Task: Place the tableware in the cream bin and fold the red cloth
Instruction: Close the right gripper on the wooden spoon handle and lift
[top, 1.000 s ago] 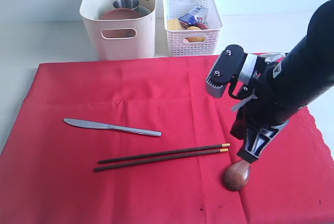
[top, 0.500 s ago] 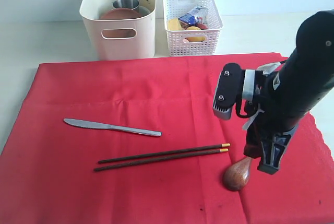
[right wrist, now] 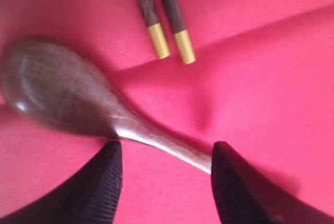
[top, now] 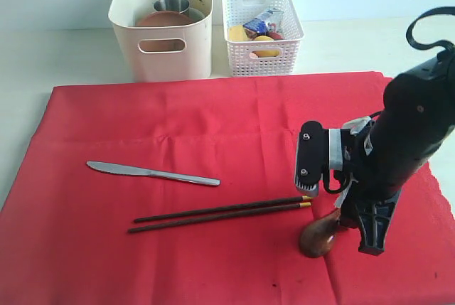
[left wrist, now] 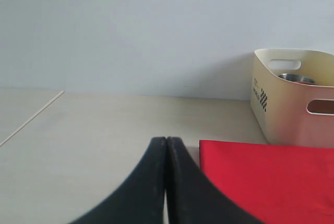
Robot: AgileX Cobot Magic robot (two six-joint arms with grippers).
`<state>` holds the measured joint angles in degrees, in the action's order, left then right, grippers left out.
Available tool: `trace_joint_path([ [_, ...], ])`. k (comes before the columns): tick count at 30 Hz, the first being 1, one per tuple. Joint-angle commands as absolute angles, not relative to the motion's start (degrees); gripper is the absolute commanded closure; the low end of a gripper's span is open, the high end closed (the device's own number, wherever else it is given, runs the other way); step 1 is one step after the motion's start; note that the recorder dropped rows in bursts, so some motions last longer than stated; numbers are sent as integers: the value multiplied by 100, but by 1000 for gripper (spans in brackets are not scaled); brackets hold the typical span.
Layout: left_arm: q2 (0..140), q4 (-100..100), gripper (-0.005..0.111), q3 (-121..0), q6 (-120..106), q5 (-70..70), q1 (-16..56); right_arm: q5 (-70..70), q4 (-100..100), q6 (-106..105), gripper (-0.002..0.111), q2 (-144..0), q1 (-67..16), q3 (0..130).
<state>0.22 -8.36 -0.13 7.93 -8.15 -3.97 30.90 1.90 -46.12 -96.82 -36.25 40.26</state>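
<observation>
Well, closest to me the right gripper hangs low over the front of the red cloth, its fingers spread wide to either side of the slim handle of the brown wooden spoon. They straddle the handle without pinching it, and the spoon lies flat on the fabric, so I take this as the line-up for a grab. The handle is thin and sits right against the cloth, so the tips will likely need to close low. Just beside the spoon's bowl are the yellow tips of the dark chopsticks, lying side by side, and a little further back the steel knife rests alone. All three wait on the cloth, which I think is why it lies spread out and unfolded. Beyond its far edge, on the pale table, stands the cream bin, already holding the steel cup and the round wooden plate. The white basket of food sits just beside it. The left gripper idles over bare tabletop, fingers pressed together on nothing, before a plain light wall.
</observation>
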Motion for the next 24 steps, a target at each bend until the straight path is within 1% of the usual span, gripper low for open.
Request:
trace_joint_path([
  [1,0,-872,106,0,772,-804,-403,2198,528,-4650,57,-9684,-3637,3716],
  [9,0,-872,106,0,758,-804,-403,2112,567,-4650,57,-9684,-3637,3691],
  [11,0,-872,106,0,774,-804,-403,2122,567,-4650,60,-9684,-3637,3691],
  [13,0,-872,106,0,774,-804,-403,2122,528,-4650,66,-9684,-3637,3691],
  [16,0,-872,106,0,774,-804,-403,2111,496,-4650,81,-9684,-3637,3691],
  [18,0,-872,106,0,761,-804,-403,2111,466,-4650,88,-9684,-3637,3691],
  [24,0,-872,106,0,761,-804,-403,2123,341,-4650,103,-9684,-3637,3691],
])
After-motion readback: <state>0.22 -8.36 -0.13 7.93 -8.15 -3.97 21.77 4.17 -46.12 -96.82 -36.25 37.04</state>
